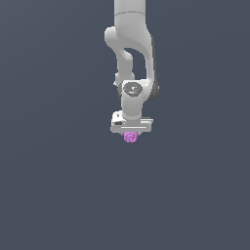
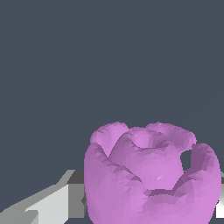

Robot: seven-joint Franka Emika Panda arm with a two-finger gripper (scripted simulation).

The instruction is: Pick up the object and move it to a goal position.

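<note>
Hanging from the pale grey jointed robot arm [image 1: 131, 58], the white two-fingered gripper [image 1: 131, 133] is pointing straight down in the exterior view, its flat white hand body sitting squarely above the small magenta-purple lumpy blob [image 1: 130, 137]. That blob is sitting directly beneath the hand body, touching it or nearly so, right where the fingers would be, and it is narrower than the hand body above it. The fingers themselves are too small to make out in that view, so how wide they are standing cannot be told from there.

In the wrist view the purple blob [image 2: 151, 179] is filling much of the picture, showing rounded, petal-like lobes curling around a ringed hollow in its face. One white and grey finger [image 2: 52, 203] is showing just beside the blob on one side, and a thin sliver of white is peeking out at the blob's opposite edge. The blob is lying between these two pieces, which appear to be closing against its sides, though the actual contact is hidden behind its bulk.

Around the blob, a plain dark slate-blue background [image 1: 49, 185] is surrounding everything evenly.
</note>
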